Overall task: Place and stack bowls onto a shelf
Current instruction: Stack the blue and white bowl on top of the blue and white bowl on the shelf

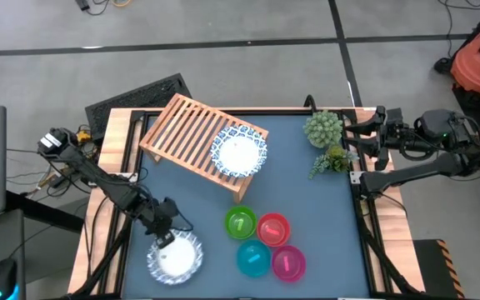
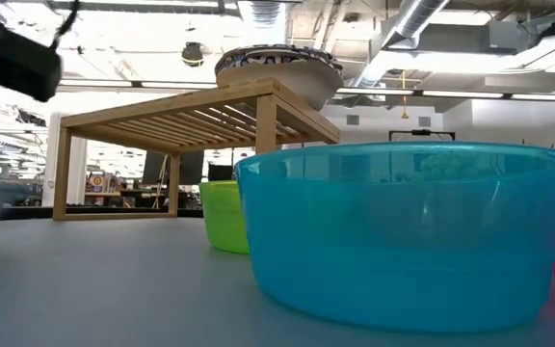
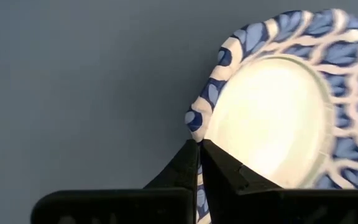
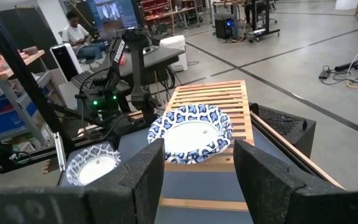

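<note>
A white bowl with a blue patterned rim (image 1: 177,258) sits near the table's near left corner, and my left gripper (image 1: 167,235) is shut on its far rim. A second patterned bowl (image 1: 240,152) rests on the slatted top of the wooden shelf (image 1: 186,129), at its right end. The green (image 1: 240,223), red (image 1: 273,227), teal (image 1: 253,259) and magenta (image 1: 288,263) small bowls stand together on the table's near middle. My right gripper (image 4: 197,180) is open and empty at the table's far right edge (image 1: 365,140). My left gripper pinches the patterned bowl's rim (image 3: 195,134) between its two fingers, one finger (image 3: 225,174) on the inner side and one (image 3: 182,171) on the outer side. The fingers come from above and from the far side. Whether the bowl is clear of the table I cannot tell.
A green bushy plant (image 1: 323,129) stands at the table's far right, close to my right arm. The dark table top (image 1: 307,192) lies open between the shelf and the small bowls. In the low view the teal bowl (image 2: 403,231) fills the foreground.
</note>
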{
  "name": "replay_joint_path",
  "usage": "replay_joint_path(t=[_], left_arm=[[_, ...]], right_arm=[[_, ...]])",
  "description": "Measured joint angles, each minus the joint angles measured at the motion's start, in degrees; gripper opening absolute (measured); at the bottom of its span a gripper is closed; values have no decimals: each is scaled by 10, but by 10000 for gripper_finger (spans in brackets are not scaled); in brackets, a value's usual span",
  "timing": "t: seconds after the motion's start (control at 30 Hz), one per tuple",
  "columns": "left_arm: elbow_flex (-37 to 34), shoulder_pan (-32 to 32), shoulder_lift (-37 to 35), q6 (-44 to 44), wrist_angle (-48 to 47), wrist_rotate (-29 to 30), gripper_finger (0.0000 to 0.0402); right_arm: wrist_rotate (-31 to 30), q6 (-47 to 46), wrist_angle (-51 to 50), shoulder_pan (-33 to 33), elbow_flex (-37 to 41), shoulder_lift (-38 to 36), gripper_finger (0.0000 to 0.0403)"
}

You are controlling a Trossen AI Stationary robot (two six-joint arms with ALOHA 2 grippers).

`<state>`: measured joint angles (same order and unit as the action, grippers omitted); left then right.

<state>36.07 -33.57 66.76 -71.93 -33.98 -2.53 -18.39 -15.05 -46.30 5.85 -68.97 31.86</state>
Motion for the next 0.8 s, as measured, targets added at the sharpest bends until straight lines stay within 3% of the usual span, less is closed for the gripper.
replay_joint_path(t=[0.13,0.47,0.8], left_arm=[[35,10,0,-56,3,46,0],[150,35,0,-82,3,89,0],[294,88,0,-83,0,211,0]], right_arm=[[0,0,0,0,0,0,218],[0,1,0,0,0,0,218],[0,5,0,0,0,0,218]])
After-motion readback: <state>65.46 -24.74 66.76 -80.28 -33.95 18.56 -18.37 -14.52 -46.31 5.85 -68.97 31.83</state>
